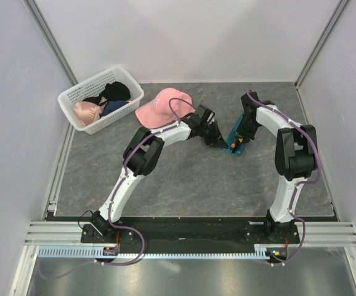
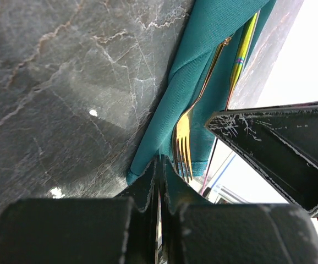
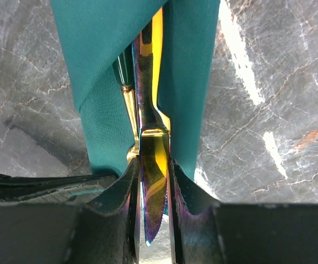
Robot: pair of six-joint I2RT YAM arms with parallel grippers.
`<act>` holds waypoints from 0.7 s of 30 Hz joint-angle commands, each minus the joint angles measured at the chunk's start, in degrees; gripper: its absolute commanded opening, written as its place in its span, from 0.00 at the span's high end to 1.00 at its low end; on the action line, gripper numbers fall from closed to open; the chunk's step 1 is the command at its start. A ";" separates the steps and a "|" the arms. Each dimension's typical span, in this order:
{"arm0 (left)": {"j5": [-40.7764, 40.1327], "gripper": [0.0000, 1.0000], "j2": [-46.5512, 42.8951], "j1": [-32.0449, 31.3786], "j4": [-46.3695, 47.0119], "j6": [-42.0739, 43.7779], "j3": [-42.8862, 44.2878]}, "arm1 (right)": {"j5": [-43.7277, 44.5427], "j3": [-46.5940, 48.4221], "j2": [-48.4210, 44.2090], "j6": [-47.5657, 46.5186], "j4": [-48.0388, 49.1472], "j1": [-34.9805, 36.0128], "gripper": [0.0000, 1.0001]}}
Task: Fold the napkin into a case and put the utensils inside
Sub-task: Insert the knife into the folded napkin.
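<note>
**Right claw (image 3: 152, 165) clenched on the purple-and-orange piece (image 3: 153, 203), whose far end is in the case (image 2: 200, 49).**

Your right claw grips the thin piece by its narrow edges near the pointed end, and the rest runs up between the teal layers. The fork (image 2: 182, 137) lies alongside on the cloth, gold tines at the open end. Your left claw (image 2: 160, 165) is pressed closed at the case's near edge, though you cannot tell whether it nips a layer. The case sits mid-table (image 2: 65, 82), between the two arms. Expect the piece to be light, stiff and slick, so keep the grip square on the edges. The cloth is soft and limp and will likely drag or bunch, so pin it by the edge beside the opening.
</note>
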 commanded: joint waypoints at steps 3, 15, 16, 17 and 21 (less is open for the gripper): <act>-1.24 0.98 2.15 -0.40 -3.66 2.49 2.38 | 3.41 3.70 0.78 0.17 -0.41 0.07 1.00; -2.04 0.98 1.89 -0.58 -4.81 3.90 2.47 | 7.01 9.16 4.91 -2.64 -2.34 -0.28 1.00; -2.04 0.98 1.89 -0.58 -4.81 4.07 2.47 | 7.36 9.16 5.09 -2.90 -2.52 -0.28 0.99; -1.95 0.98 1.89 -0.58 -4.90 4.16 2.47 | 7.45 9.07 5.18 -2.99 -2.69 -0.28 0.98; -2.12 0.98 1.45 -0.58 -5.16 4.69 2.47 | 8.07 8.89 5.62 -3.34 -2.52 -0.45 0.91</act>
